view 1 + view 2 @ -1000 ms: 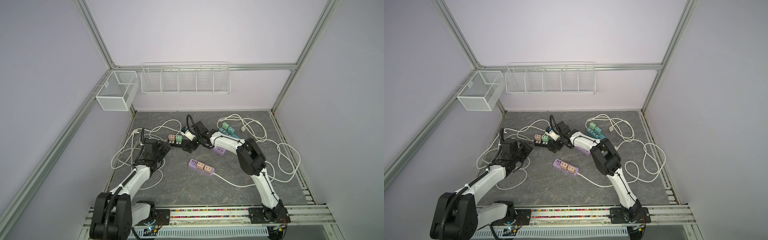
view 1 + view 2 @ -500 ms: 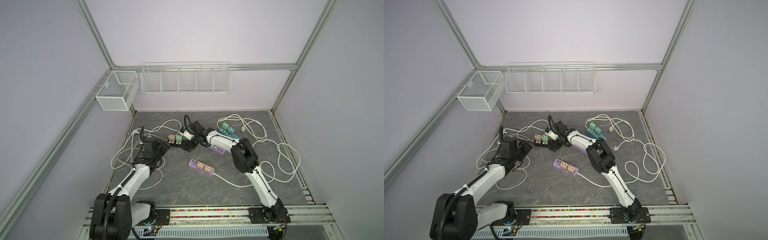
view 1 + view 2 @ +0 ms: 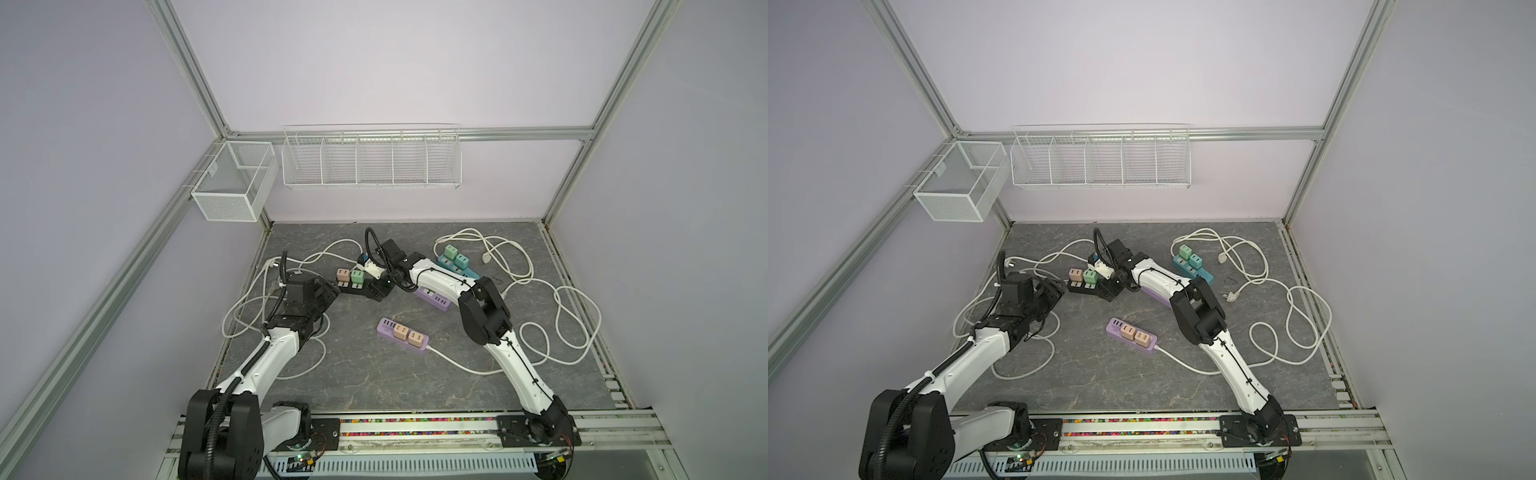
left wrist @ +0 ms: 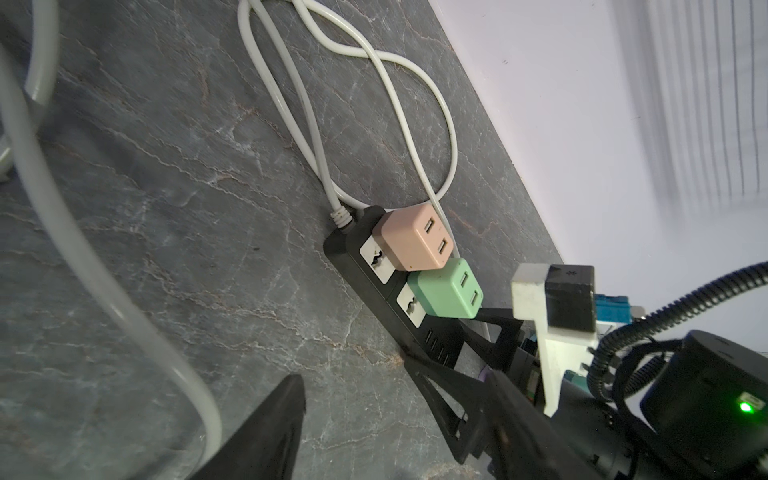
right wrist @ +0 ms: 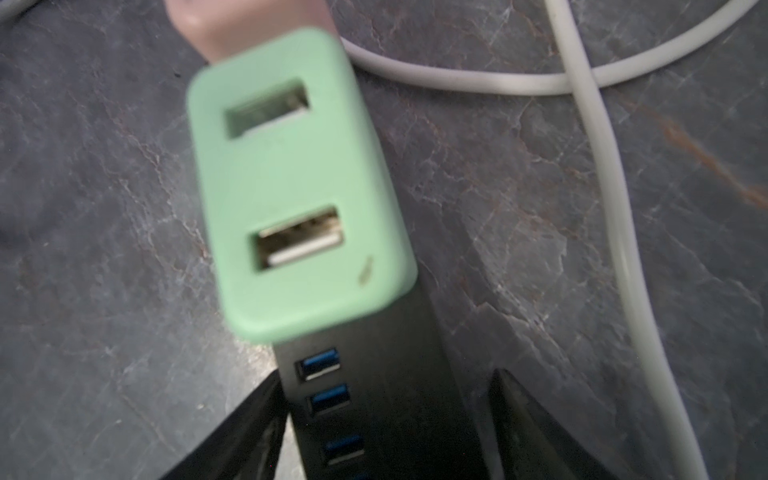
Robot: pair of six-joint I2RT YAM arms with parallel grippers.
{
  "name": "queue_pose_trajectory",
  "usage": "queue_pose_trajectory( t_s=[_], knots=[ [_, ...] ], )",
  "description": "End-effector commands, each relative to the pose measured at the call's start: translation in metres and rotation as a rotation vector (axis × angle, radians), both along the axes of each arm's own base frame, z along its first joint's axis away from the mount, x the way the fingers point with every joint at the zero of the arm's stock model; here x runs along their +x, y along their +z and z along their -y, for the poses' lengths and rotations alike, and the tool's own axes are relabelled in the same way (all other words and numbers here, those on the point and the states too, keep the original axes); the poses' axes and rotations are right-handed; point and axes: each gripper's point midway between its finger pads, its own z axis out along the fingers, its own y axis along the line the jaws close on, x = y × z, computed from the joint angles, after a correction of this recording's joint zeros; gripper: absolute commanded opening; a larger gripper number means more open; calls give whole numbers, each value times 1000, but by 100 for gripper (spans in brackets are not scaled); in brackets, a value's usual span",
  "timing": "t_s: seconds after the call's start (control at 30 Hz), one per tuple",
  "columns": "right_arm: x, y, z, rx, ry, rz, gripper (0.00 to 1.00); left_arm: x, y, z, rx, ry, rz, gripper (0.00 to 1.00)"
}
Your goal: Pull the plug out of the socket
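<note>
A black power strip (image 3: 347,287) (image 3: 1077,286) lies on the grey table at the back centre, with a pink plug (image 3: 343,273) (image 4: 411,241) and a green plug (image 3: 356,275) (image 4: 444,291) (image 5: 299,187) seated side by side in its sockets. My right gripper (image 3: 376,289) (image 5: 384,415) is open and straddles the strip's end (image 5: 374,395) with the blue ports. One finger is against the strip's side; a gap shows at the other. My left gripper (image 3: 330,291) (image 4: 397,378) stands open and empty just left of the strip.
A purple strip (image 3: 401,332) with two peach plugs lies mid-table. A teal strip (image 3: 455,262) with green plugs sits at the back right, and another purple strip (image 3: 434,297) lies under the right arm. White cables (image 3: 540,316) loop around both sides. Wire baskets (image 3: 370,160) hang on the back wall.
The right gripper has slid a little left along the strip's end and its jaws have narrowed around it. The left gripper has opened slightly; its arm has barely moved.
</note>
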Motion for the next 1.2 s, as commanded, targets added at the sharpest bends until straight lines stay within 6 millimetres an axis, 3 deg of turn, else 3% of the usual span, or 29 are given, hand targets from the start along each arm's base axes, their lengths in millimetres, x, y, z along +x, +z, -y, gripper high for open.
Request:
queue_pose_trajectory(
  t_s=[0.0, 0.23, 0.5, 0.83, 1.0, 1.17],
  knots=[
    [-9, -1, 2, -24, 45, -14, 69, 2, 14, -2, 13, 10, 32, 69],
    [-15, 17, 9, -18, 46, 12, 58, -2, 17, 0, 0, -4, 36, 69],
    [-28, 28, 44, -40, -63, 46, 51, -12, 15, 5, -38, -23, 44, 68],
    [-63, 11, 94, -115, -173, 24, 51, -27, 6, 27, -68, -111, 3, 67],
    [-71, 12, 95, -109, -182, 17, 52, -29, -1, 33, -88, -128, -2, 67],
    [-68, 22, 94, -109, -187, 46, 66, -27, -1, 38, -101, -148, 1, 67]
  ],
)
